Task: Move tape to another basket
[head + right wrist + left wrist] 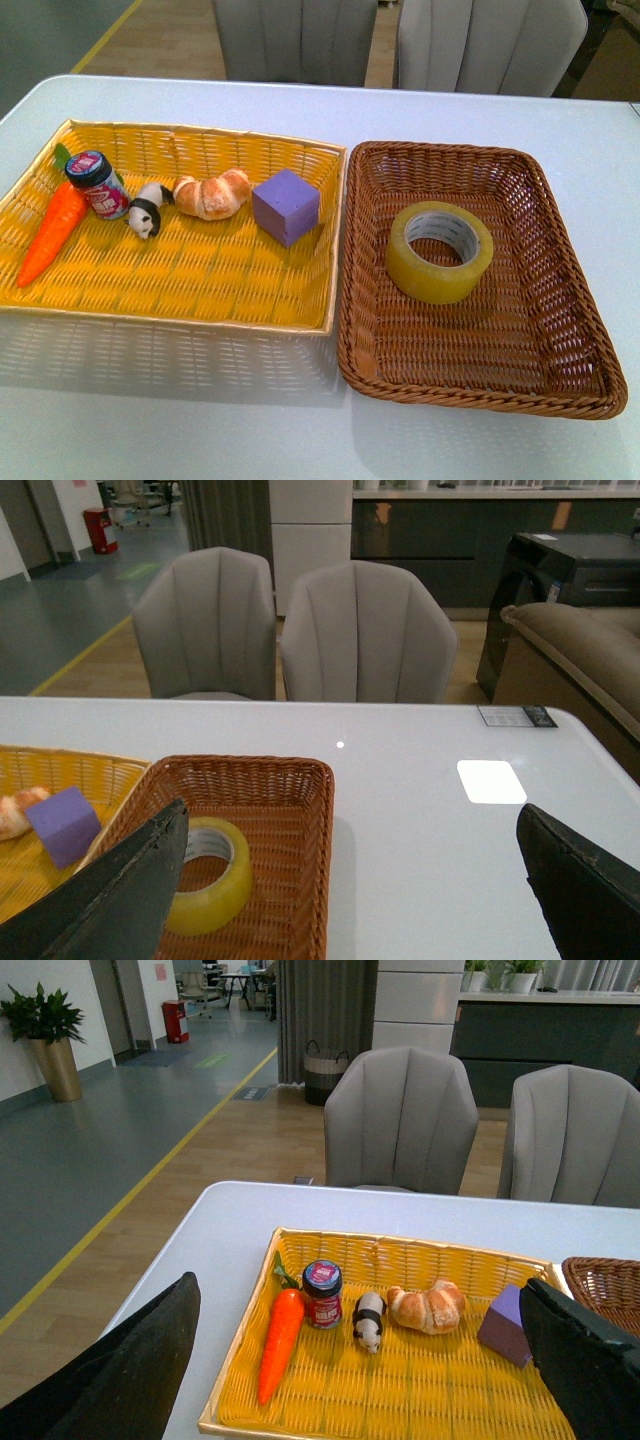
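Front view: tape (440,252) lying flat inside the brown basket (560,300) on the white worktop (150,420), beside the yellow basket (180,290). Right tool (350,900): spread wide, empty, raised above the worktop, tape near one finger (125,890). Left tool (350,1380): spread wide, empty, over the yellow basket.

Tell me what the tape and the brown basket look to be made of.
The tape: glossy, translucent yellowish plastic film wound on a white printed core, likely cardboard. The brown basket: woven strands with a braided rim and slight sheen, wicker or plastic imitation; I cannot tell which.
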Robot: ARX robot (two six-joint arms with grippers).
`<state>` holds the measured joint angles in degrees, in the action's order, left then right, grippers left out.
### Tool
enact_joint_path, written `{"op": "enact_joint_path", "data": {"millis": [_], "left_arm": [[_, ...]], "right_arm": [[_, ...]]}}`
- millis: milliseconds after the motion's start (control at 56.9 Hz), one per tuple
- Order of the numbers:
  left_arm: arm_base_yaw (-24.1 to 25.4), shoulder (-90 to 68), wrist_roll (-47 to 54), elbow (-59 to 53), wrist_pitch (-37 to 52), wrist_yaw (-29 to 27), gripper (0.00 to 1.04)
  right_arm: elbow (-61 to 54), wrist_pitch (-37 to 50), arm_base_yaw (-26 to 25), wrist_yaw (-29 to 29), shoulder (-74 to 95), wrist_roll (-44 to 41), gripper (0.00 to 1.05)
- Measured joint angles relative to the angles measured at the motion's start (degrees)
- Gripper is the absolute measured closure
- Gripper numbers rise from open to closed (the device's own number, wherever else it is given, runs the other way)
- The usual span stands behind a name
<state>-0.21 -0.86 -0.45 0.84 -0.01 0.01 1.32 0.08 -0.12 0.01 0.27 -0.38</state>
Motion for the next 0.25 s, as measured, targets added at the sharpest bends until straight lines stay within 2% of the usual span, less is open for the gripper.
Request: {"op": "enact_joint_path", "data": {"millis": [246], "left_arm": [[0.00,0.00,0.00,-0.02,0.00,0.00,0.09]], "right_arm": [[0.00,0.00,0.00,0.00,0.00,0.00,0.09]]}}
